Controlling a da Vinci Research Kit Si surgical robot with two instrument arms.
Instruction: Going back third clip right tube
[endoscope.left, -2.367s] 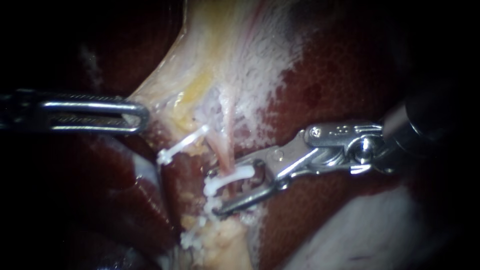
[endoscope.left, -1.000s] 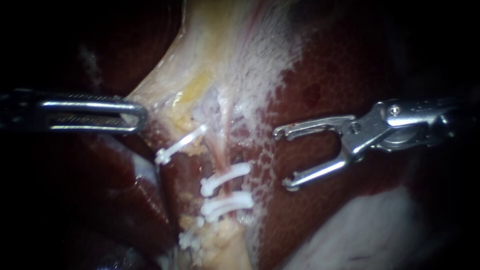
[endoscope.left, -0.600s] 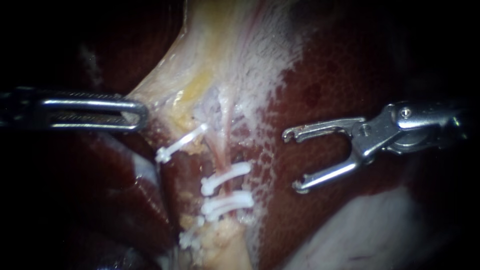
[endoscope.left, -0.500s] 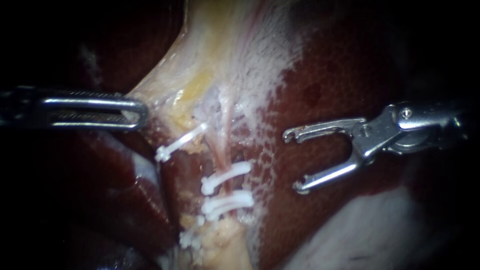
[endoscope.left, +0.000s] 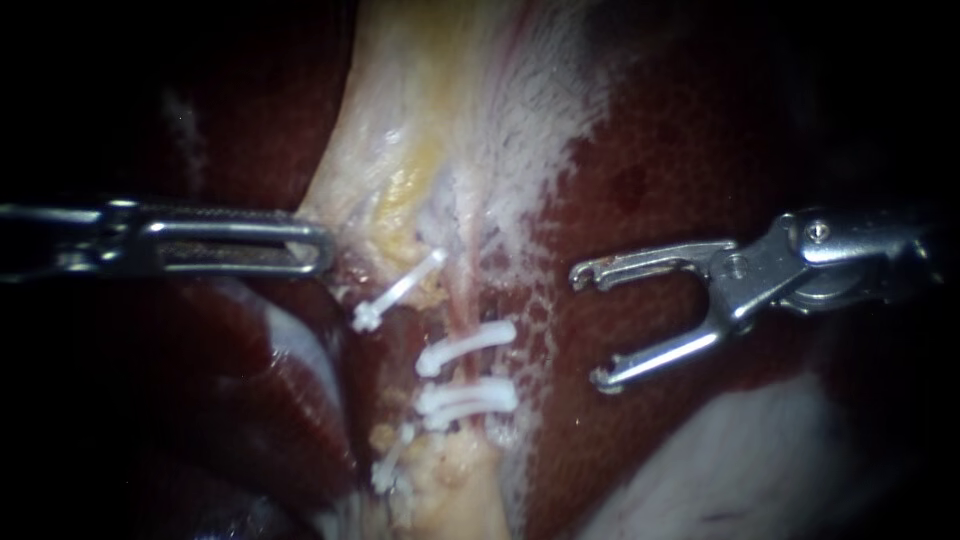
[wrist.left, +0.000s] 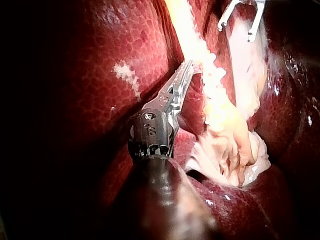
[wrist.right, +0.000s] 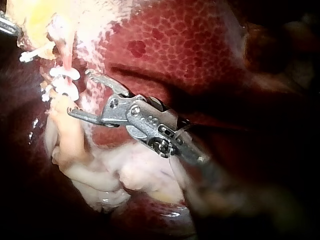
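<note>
The pink right tube (endoscope.left: 461, 305) runs down the middle of the endoscope view, with white clips (endoscope.left: 466, 346) across it. The lower clip (endoscope.left: 468, 397) looks doubled. Another white clip (endoscope.left: 400, 291) sits on the strand to its left. My right instrument (endoscope.left: 591, 328) hangs over the liver to the right of the clips, with its jaws open and empty. My left instrument (endoscope.left: 322, 246) is shut on the edge of the pale yellowish tissue (endoscope.left: 420, 120). In the right wrist view, the open jaws (wrist.right: 80, 94) stand beside the clips (wrist.right: 63, 75).
Dark red liver (endoscope.left: 690, 150) surrounds the field. A pale bulge of tissue (endoscope.left: 730, 460) lies below my right instrument. A further white clip (endoscope.left: 388, 466) sits low on fatty tissue. In the left wrist view, my left instrument (wrist.left: 186, 67) reaches into the yellow strand (wrist.left: 215, 95).
My right instrument has let go of the clip, drawn back to the right with open jaws, then stayed still. My left instrument has moved right, shifting the pale tissue and clips with it.
</note>
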